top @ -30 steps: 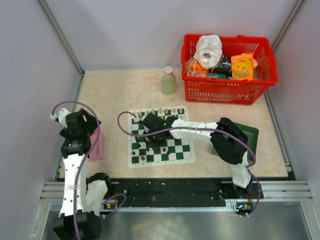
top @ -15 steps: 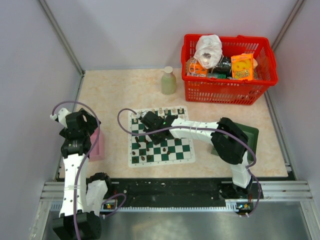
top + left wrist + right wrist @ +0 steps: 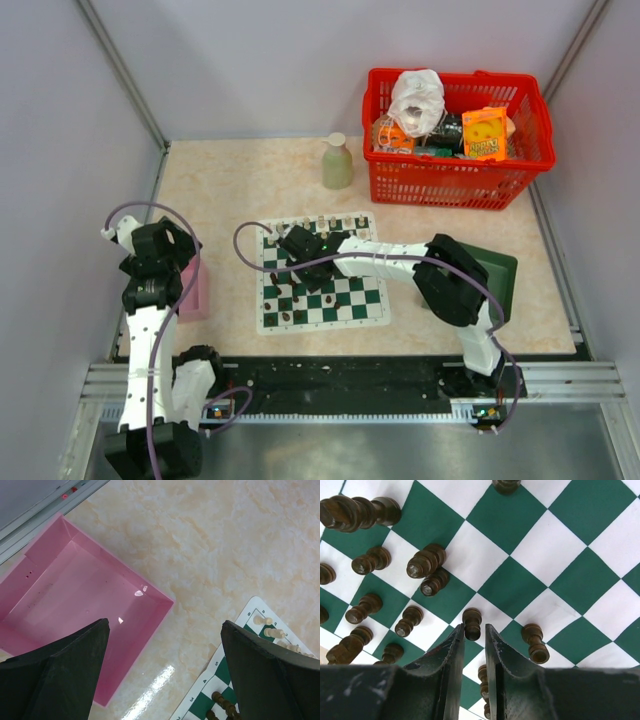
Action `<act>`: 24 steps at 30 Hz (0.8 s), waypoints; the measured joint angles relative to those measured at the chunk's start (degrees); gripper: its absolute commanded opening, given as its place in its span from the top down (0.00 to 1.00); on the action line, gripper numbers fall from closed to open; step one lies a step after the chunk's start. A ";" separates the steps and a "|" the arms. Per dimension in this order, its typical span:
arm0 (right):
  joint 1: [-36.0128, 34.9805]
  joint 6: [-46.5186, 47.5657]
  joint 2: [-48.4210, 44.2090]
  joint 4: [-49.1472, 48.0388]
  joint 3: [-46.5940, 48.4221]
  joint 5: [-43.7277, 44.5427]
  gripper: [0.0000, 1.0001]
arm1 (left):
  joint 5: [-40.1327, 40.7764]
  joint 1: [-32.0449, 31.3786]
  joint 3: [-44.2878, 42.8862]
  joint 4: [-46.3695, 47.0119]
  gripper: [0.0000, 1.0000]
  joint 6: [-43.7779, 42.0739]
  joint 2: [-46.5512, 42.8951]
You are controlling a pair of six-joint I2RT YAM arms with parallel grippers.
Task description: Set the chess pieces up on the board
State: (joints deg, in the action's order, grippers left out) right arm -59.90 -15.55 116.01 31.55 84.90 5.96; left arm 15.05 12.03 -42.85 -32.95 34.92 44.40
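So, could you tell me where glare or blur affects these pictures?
Left wrist view: glare streak on the table beside the pink tray; right wrist view: board sharp, right pincer dark; top view: chess pieces too small to resolve.

The dark chess pieces (image 3: 426, 561) look like polished wood; the board (image 3: 560, 545) is smooth and matt. The pink tray (image 3: 75, 595) is glossy plastic, the table (image 3: 215, 540) shiny.
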 measured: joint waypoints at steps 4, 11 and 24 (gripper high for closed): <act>0.00 0.02 0.44 0.72 0.48 -0.22 0.74 | 0.00 0.00 0.00 0.00 0.01 -0.33 0.37; 0.00 0.04 0.04 1.36 1.79 -0.42 0.70 | -0.02 0.00 0.00 0.02 0.01 -0.42 0.48; -2.16 -0.09 -3.10 1.46 3.69 -5.60 0.68 | -0.02 0.00 0.00 0.00 0.01 -0.55 0.46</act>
State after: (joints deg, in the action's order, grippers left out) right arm -62.06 -15.64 112.90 33.01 88.60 0.36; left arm 15.03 12.03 -42.85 -32.95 34.37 44.86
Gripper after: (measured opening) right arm 0.317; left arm 0.987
